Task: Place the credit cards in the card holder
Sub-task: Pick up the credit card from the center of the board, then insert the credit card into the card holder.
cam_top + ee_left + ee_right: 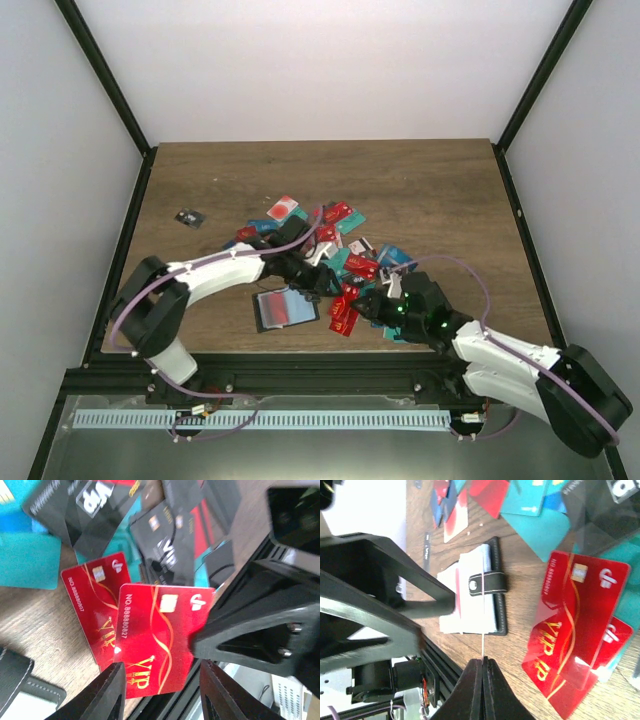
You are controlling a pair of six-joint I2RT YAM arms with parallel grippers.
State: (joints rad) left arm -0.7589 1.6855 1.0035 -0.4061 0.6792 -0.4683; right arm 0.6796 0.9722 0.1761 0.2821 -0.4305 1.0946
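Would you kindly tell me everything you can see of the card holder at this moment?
The card holder is a small black wallet that looks like leather. It lies flat on the wooden table, near the table's front edge. A short black clasp tab with a pale snap crosses its pale inner face. The red cards to one side lie apart from it.

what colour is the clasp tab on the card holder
The clasp tab is black with a pale snap; clearest in the right wrist view.
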